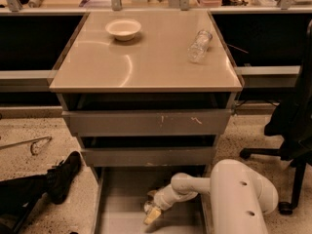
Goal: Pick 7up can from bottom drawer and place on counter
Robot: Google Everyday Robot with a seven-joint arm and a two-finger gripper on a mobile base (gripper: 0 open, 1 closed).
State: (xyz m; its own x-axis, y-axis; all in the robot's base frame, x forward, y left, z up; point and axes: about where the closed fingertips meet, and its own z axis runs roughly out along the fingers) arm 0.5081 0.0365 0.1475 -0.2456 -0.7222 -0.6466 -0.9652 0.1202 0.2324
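The bottom drawer [117,213] is pulled out at the foot of the grey cabinet, showing its flat grey floor. My gripper [152,213] is low inside it, on the white arm [190,185] that reaches in from the right. A small silver-grey thing with dark patches, the 7up can [149,199], shows right at the gripper's upper left; the gripper hides most of it. I cannot tell whether they touch. The beige counter [146,62] is the top of the cabinet, well above the gripper.
On the counter stand a white bowl [123,29] at the back left and a clear plastic bottle [199,46] lying at the right. A dark shoe [61,177] lies on the floor left of the drawer. An office chair [292,130] stands to the right.
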